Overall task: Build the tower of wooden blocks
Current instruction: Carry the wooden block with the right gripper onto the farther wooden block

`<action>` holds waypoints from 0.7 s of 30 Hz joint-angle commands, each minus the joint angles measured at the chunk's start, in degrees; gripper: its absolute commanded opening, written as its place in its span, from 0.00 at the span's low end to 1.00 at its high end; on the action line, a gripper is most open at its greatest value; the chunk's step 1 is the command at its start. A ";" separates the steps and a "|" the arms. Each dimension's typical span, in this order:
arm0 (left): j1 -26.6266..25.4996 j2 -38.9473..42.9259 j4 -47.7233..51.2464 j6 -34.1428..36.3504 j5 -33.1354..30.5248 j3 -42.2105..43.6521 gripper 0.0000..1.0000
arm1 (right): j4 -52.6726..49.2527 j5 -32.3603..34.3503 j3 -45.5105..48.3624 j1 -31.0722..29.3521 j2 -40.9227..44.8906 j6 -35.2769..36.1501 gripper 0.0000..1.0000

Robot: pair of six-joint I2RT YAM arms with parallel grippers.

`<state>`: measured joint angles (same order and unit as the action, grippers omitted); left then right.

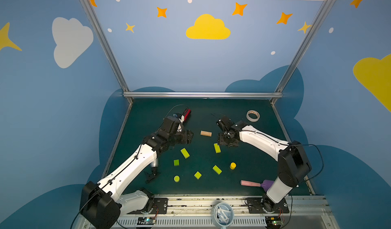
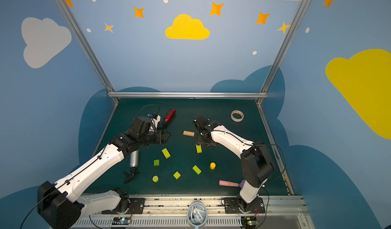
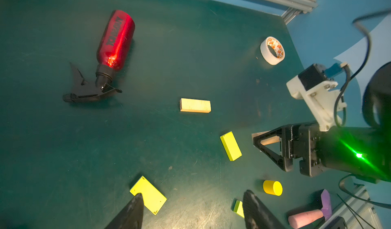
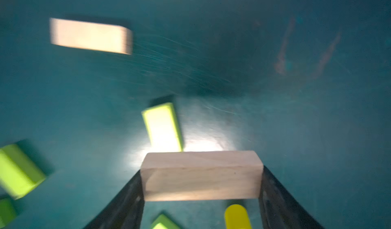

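My right gripper [image 4: 202,173] is shut on a tan wood bar [image 4: 201,175], gripped by its two ends and held just above the mat; this view is blurred. A second tan bar [image 1: 206,133] lies flat at mid-table, left of that gripper [image 1: 222,142]. Three lime-green bars [image 1: 185,153] [image 1: 217,148] [image 1: 217,169], two green cubes [image 1: 176,162] [image 1: 197,175], a lime cylinder [image 1: 176,178] and a yellow cylinder [image 1: 233,165] lie scattered nearer the front. My left gripper [image 3: 193,194] is open above bare mat, beside a green bar [image 3: 148,195]. No tower is in view.
A red bottle [image 2: 170,115] lies at the back left and a white tape roll [image 1: 253,115] at the back right. A silver spray bottle [image 2: 134,158] lies under my left arm. A pink-handled purple tool [image 1: 251,183] lies front right. Metal rails edge the dark green mat [image 1: 243,175].
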<state>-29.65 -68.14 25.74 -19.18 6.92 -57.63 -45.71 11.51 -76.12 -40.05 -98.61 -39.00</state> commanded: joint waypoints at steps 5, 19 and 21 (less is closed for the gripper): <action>-0.06 3.34 0.17 -0.80 -5.48 2.10 0.72 | -3.43 -3.41 -15.83 -4.00 -13.48 1.28 0.59; 0.26 11.54 1.74 -0.76 -10.26 3.91 0.73 | -2.53 -1.86 -27.76 -5.52 -28.86 -2.79 0.58; 0.29 12.04 1.62 -0.82 -10.17 4.18 0.73 | -2.71 -1.89 -28.74 -5.47 -30.32 -3.39 0.58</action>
<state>-29.63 -56.84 27.07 -20.18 -2.26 -54.06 -47.44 8.93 -102.74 -45.84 -127.28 -40.56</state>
